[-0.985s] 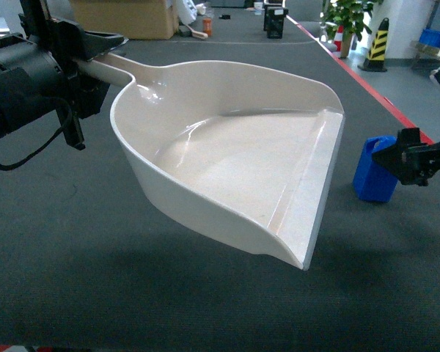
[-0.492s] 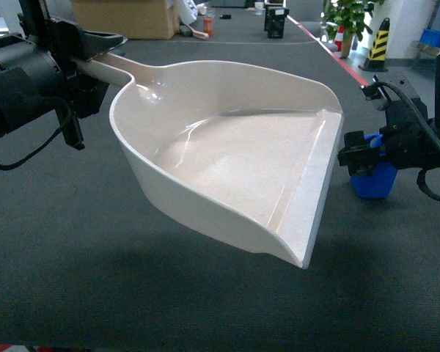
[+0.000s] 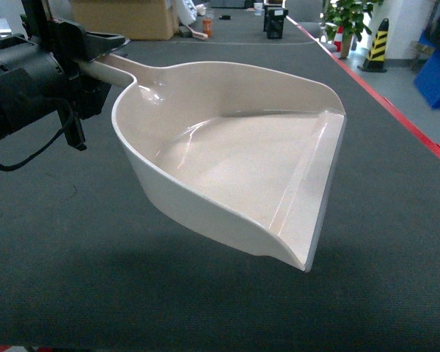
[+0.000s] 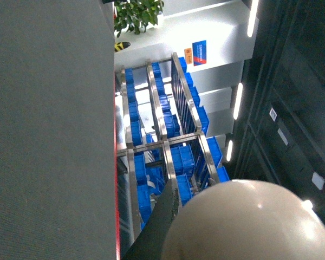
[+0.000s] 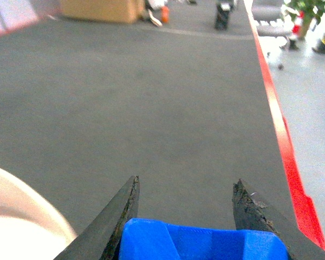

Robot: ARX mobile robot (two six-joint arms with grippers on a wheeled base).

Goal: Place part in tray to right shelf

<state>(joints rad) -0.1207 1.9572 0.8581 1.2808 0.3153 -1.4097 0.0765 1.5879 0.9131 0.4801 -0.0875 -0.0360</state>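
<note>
The part (image 5: 203, 244) sits between the two dark fingers of the right gripper (image 5: 187, 216), low in the right wrist view; the jaws flank it closely and look pinched on it, though the contact itself is cut off by the frame. A second ago it stood on the dark mat off the tray's front lip, with the gripper closing in; now both are a blur at the upper right edge of the head view, so I judge it lifted and ready to go into the tray.

The tray (image 3: 235, 161) hangs over the mat, its handle clamped in the left gripper (image 3: 95, 55), bowl empty.

The shelf (image 4: 162, 146) shows in the left wrist view beyond the mat's red-taped edge. A blue and orange sign hangs behind it, its writing too small to read.
</note>
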